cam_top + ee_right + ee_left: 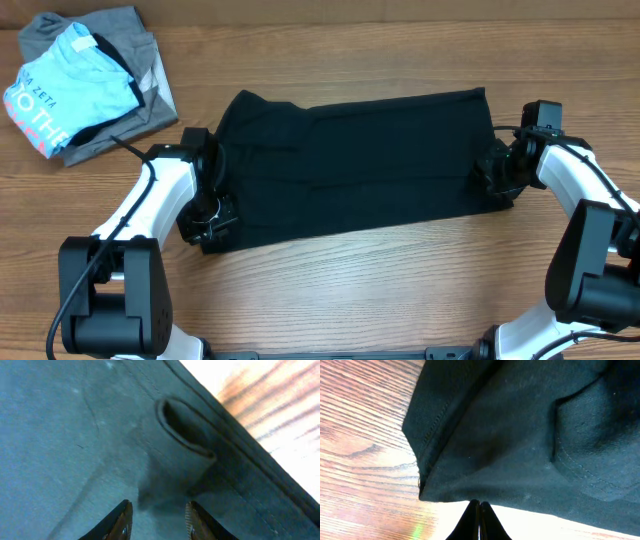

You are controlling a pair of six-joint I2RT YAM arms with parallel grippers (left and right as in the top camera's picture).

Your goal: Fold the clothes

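The clothes, a black T-shirt (pixel 350 165), lie folded into a wide band across the middle of the table. My left gripper (pixel 208 222) sits at the shirt's near left corner. In the left wrist view my left gripper (pixel 480 504) is shut, its tips touching the hem of the black fabric (pixel 520 435), and no cloth shows between them. My right gripper (pixel 495 180) is over the shirt's right end. In the right wrist view my right gripper (pixel 157 515) stands open just behind a raised pinch of fabric (pixel 185 435), with nothing between its fingers.
A pile of a light blue printed shirt (pixel 70 85) on a grey garment (pixel 145 100) lies at the far left corner. Bare wooden table (pixel 400 280) runs along the front, and both arm bases stand at the front edge.
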